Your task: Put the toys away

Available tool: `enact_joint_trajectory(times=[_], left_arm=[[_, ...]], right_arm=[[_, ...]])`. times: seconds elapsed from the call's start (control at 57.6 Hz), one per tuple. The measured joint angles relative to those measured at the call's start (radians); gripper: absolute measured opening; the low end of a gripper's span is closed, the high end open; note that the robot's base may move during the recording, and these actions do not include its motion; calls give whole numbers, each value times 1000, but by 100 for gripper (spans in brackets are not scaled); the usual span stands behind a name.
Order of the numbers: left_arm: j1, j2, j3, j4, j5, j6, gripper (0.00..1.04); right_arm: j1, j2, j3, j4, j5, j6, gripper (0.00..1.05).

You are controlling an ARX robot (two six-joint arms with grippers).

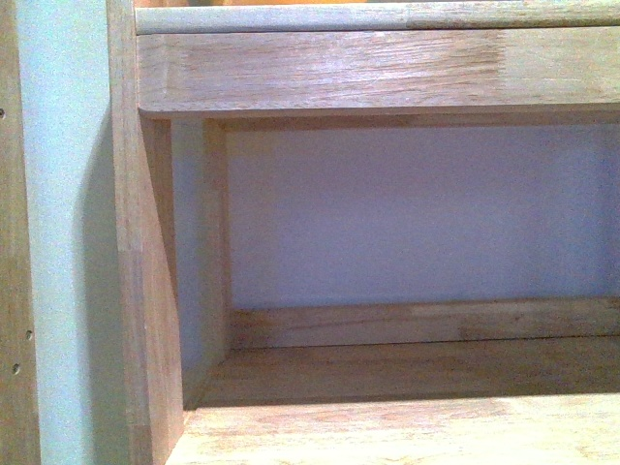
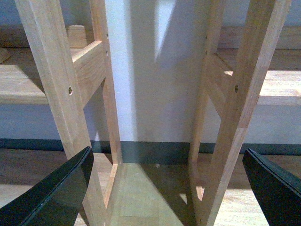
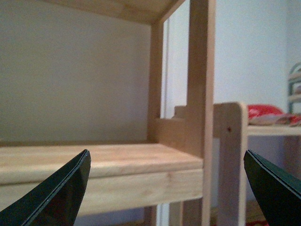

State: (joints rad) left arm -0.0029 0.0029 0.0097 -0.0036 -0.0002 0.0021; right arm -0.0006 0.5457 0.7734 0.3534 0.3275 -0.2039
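My two pincers hang spread apart and empty before a wooden shelf unit [image 1: 378, 73]
Left gripper [image 2: 167, 188] faces shelf uprights; right gripper [image 3: 167, 186] faces a bare shelf board [image 3: 99, 157]; no plush toy visible

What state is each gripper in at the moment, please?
Left gripper: open, nothing between its fingers, wooden shelf legs ahead.
Right gripper: open, holding nothing, facing a wooden shelf board.
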Motion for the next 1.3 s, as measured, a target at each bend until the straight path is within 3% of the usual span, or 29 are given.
enact_joint_trajectory(times=[0.174, 0.365, 0.556, 0.712, 1.094, 1.147, 1.199, 1.303], left_arm=[[0, 0, 0, 0, 0, 0, 98], [0, 0, 0, 0, 0, 0, 98], [0, 0, 0, 0, 0, 0, 98], [0, 0, 0, 0, 0, 0, 98], [0, 0, 0, 0, 0, 0, 98], [0, 0, 0, 0, 0, 0, 98], [0, 0, 0, 0, 0, 0, 98], [0, 0, 0, 0, 0, 0, 98]], right_arm=[[-72, -86, -151, 4, -108, 212, 98], [-42, -200, -335, -42, -81, 346, 98], [29, -301, -512, -72, -40, 362, 98], [79, -266, -631, 36, 21, 318, 98], [97, -241, -681, 64, 45, 293, 98], [77, -249, -665, 6, -21, 281, 94], [27, -266, -636, -134, -194, 252, 85], [10, -287, -641, -233, -319, 229, 70]])
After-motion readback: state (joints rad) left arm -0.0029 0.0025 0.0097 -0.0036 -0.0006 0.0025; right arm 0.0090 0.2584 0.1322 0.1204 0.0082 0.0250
